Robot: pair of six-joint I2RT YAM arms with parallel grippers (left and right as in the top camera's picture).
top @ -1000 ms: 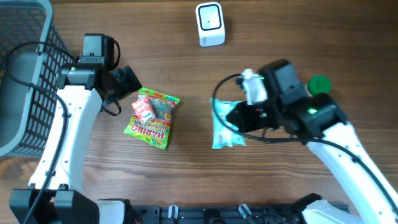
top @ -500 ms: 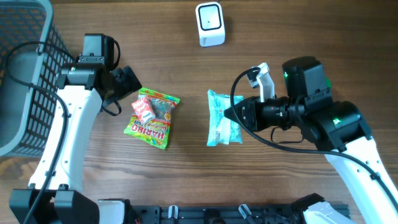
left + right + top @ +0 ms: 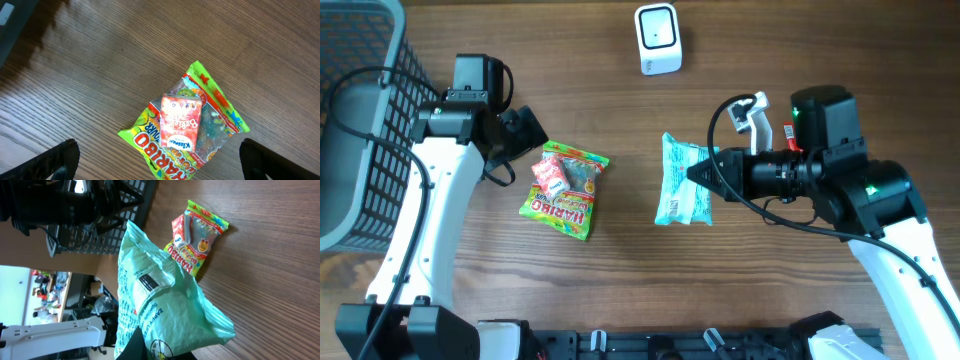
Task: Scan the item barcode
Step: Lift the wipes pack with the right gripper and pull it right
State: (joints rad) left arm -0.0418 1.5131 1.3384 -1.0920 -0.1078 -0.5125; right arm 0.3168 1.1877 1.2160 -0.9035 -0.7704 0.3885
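Pouch (image 3: 678, 188) of crinkly mint-green plastic, pillow-shaped

HARIBO is printed on the gummy bag (image 3: 570, 197); other print is unreadable.

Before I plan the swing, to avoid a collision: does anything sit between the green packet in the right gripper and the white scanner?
Nothing visible does. Only bare table lies between the green packet, shut in the right gripper, and the white scanner. The Haribo bag lies well to the left, off that path.
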